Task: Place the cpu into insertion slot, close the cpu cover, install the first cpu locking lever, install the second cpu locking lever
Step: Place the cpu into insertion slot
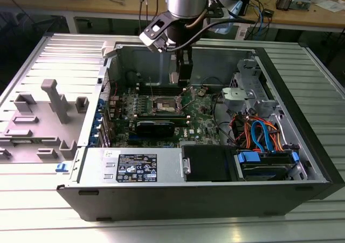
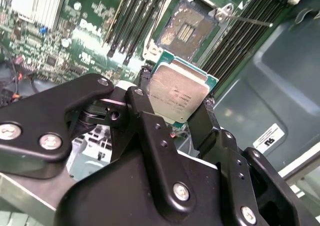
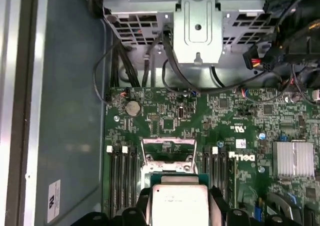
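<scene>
Tool [image 2: 177,88] closed on the cpu [image 2: 181,93]: two black fingers [image 2: 144,83] pinch it by opposite edges, silver-grey lid facing the camera, green rim showing round the lid. Both wrist views show the same hold, with the chip [image 3: 179,206] sitting between the finger tips, tilted, not flat. Cpu is in the air, apart from the board, not seated. Just ahead of the tool lies the insertion slot [image 2: 187,28], dark-gold contact field bare inside its silver rim. The cpu cover [image 3: 168,148] reads as a silver frame at the slot; cannot tell whether it is raised or flat. A thin locking lever [image 2: 252,20] juts out beside the slot; black memory slots [image 2: 135,15] flank it on the green motherboard [image 3: 220,110]. Further out, the open computer case [image 1: 302,162] on the ribbed bench [image 1: 215,229]. Handling judgement: chip is light, stiff, smooth-lidded, so an edge grip may slip if loosened; underside contacts and slot pins are fragile, so hold the edges only.
</scene>
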